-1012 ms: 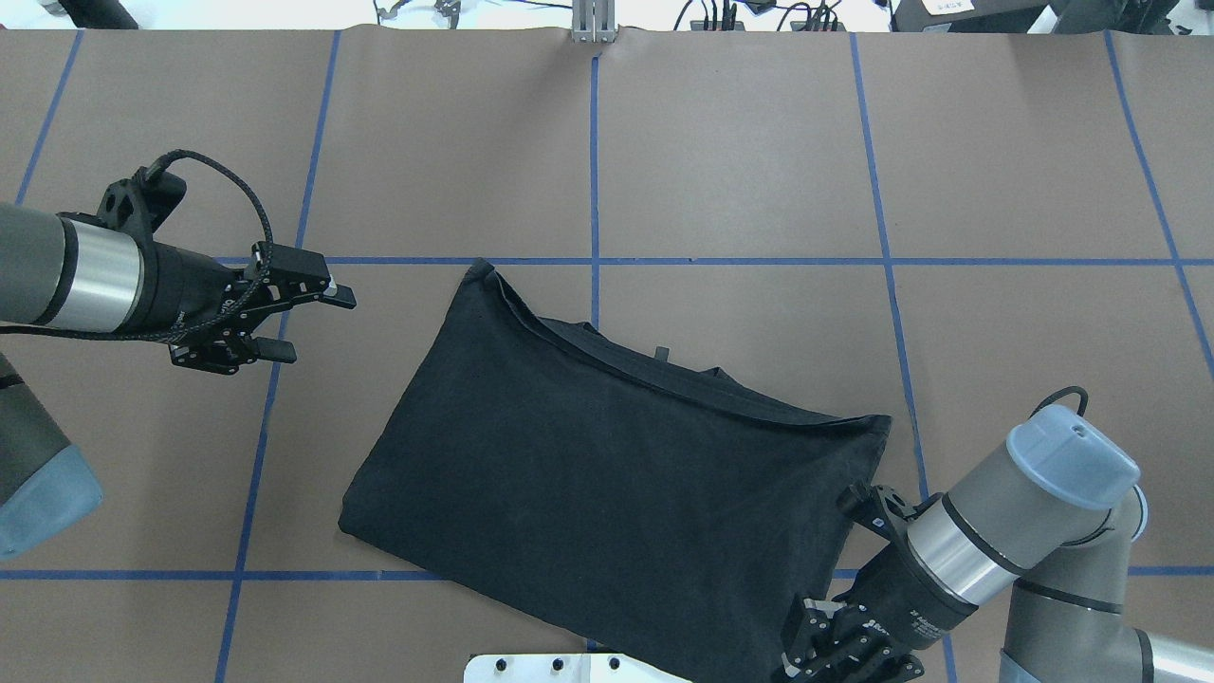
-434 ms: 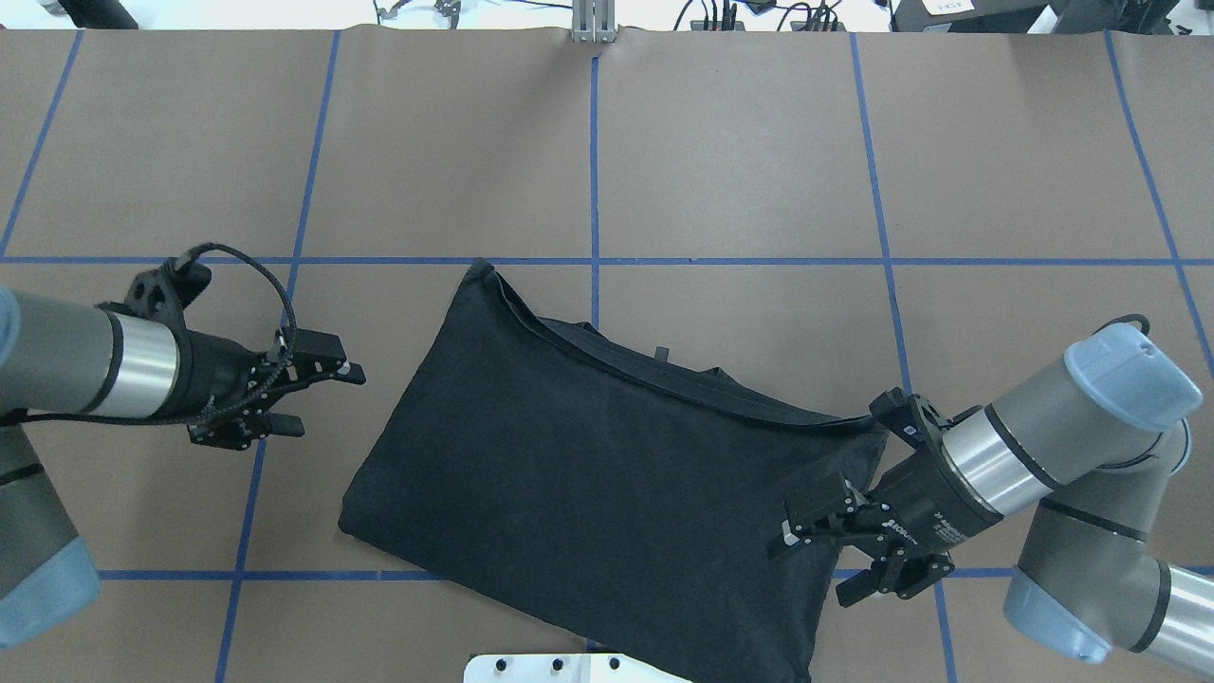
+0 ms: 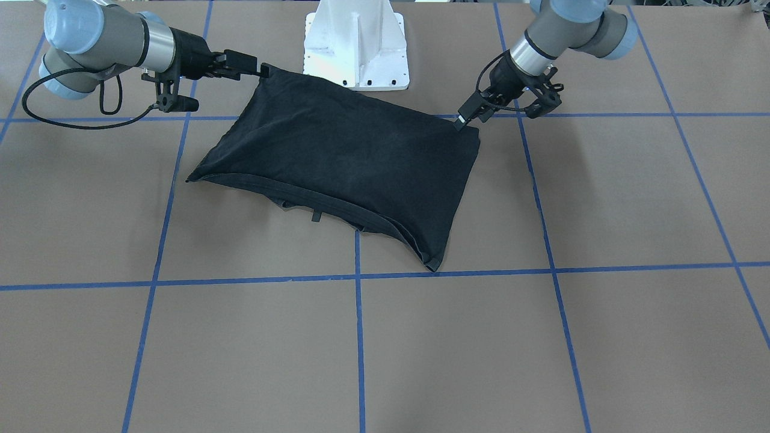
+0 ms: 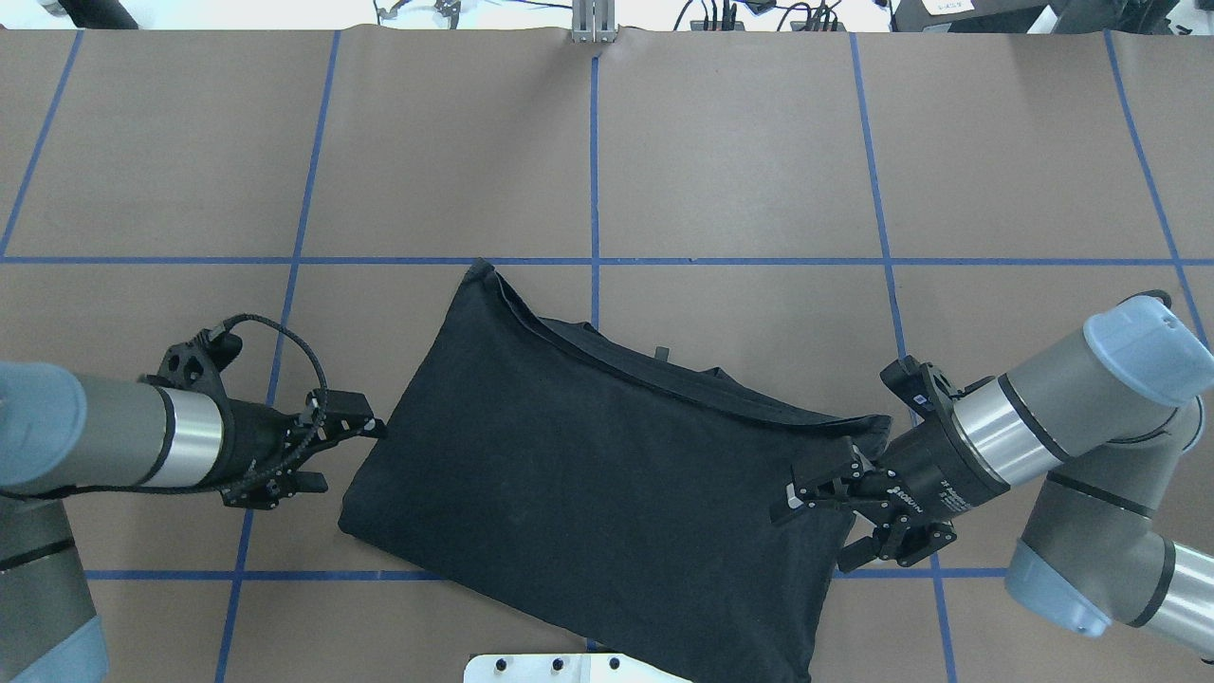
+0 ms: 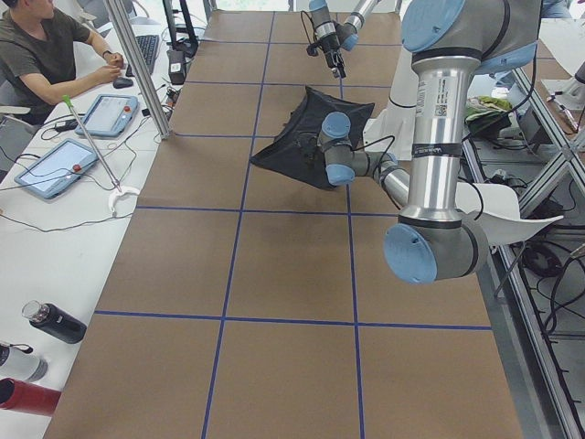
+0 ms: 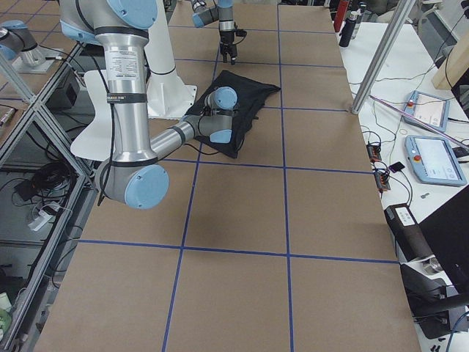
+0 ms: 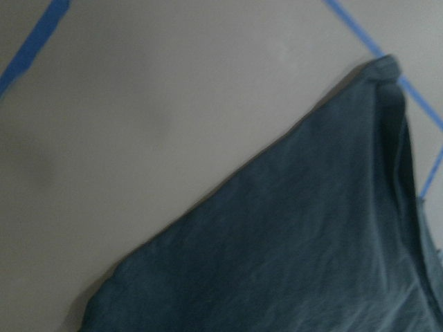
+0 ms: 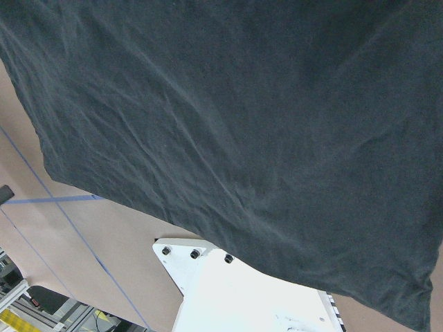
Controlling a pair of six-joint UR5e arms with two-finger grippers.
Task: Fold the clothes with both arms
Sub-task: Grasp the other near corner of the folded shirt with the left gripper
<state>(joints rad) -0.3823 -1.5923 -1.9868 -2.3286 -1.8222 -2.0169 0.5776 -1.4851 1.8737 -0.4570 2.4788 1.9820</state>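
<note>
The black T-shirt (image 4: 607,474) lies folded into a slanted rectangle with a plain black side up, on the table (image 4: 740,142) near its middle and toward the robot's side; one long edge overlaps the foot of the white pedestal base (image 3: 355,42). Layered hems show along its far edge, where a small tab (image 4: 661,354) sticks out, too small to show any writing. The left gripper (image 4: 343,457) sits low just beside the shirt's left edge, near the closest corner, its fingers spread and nothing between them. The left wrist view shows only that edge and a far corner against the brown surface. The right gripper (image 4: 821,527) is at the shirt's right end, also spread wide. One finger is above the cloth, the other at the cloth's edge, and neither is closed on the fabric. White lettering (image 4: 906,501) runs along the right gripper's body but is too small to read. Blue tape lines (image 4: 595,161) divide the brown table into squares. At the side bench in the exterior left view, a person (image 5: 41,55) sits by two touch-screen pendants (image 5: 108,114). Closer to that camera lie a black bottle (image 5: 55,322) and a red bottle (image 5: 23,395); their contents cannot be seen.
</note>
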